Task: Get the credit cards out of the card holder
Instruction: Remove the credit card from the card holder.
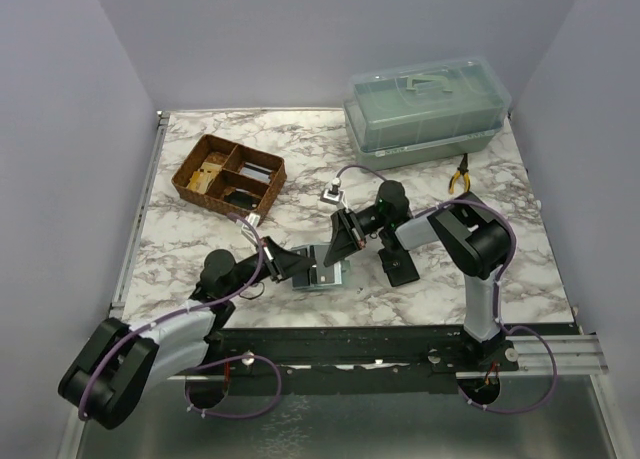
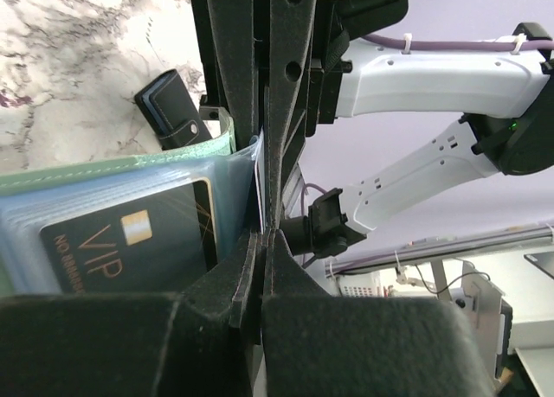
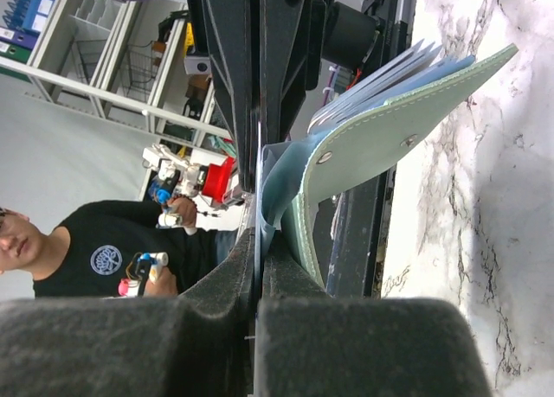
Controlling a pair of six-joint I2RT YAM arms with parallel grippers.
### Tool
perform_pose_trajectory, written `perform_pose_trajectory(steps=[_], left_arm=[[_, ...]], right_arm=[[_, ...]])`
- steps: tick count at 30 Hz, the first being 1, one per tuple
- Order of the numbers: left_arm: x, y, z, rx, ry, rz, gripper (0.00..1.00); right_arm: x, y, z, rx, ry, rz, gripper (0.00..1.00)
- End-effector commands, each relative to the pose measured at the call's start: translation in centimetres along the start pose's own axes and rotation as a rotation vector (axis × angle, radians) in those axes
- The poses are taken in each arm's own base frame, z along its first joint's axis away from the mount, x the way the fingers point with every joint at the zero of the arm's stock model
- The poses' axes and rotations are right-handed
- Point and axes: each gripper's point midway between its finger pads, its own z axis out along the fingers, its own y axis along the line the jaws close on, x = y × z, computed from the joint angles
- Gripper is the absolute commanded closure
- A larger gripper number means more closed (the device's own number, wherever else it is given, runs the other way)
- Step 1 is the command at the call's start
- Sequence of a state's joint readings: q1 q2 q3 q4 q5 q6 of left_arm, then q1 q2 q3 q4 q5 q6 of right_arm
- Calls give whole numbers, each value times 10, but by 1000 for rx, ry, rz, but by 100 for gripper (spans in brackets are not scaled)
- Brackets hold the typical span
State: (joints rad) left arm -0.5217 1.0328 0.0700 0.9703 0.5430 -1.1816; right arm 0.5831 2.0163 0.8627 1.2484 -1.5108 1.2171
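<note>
Both jaws are pinched tight: the left gripper (image 1: 298, 266) and right gripper (image 1: 338, 241) each clamp a clear sleeve of the open card holder (image 3: 389, 146) between them (a dark VIP card (image 2: 130, 241) sits sleeved just beside the left jaws).

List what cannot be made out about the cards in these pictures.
Top view: sage-green folding card holder, small, partly covered by left end effector and right end effector; cards indistinguishable.
Left wrist: dark VIP card in clear sleeve, lower part hidden by black finger.
Right wrist: sleeves seen edge-on; contents hidden.

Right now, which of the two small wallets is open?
The green card holder, its clear sleeves fanned apart; the black wallet beside it lies folded shut.
</note>
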Motion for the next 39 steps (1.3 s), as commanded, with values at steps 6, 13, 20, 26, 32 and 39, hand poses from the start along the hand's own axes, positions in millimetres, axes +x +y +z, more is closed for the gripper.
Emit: perform_pose_trajectory(steps=[6, 13, 20, 26, 32, 39], left_arm=[[-10, -14, -16, 49, -41, 36, 100], [-13, -8, -18, 10, -51, 4, 100], [-16, -3, -14, -28, -43, -11, 41], [-15, -10, -6, 0, 10, -17, 44], [-16, -19, -4, 43, 12, -13, 52], [-15, -22, -3, 59, 18, -24, 55]], right_arm=[[3, 0, -12, -5, 22, -19, 100], [3, 2, -12, -7, 26, -27, 100], [3, 3, -12, -8, 29, -31, 100], [4, 0, -12, -8, 29, -26, 100], [5, -1, -12, -8, 30, -21, 100], [5, -1, -12, -9, 31, -21, 100]])
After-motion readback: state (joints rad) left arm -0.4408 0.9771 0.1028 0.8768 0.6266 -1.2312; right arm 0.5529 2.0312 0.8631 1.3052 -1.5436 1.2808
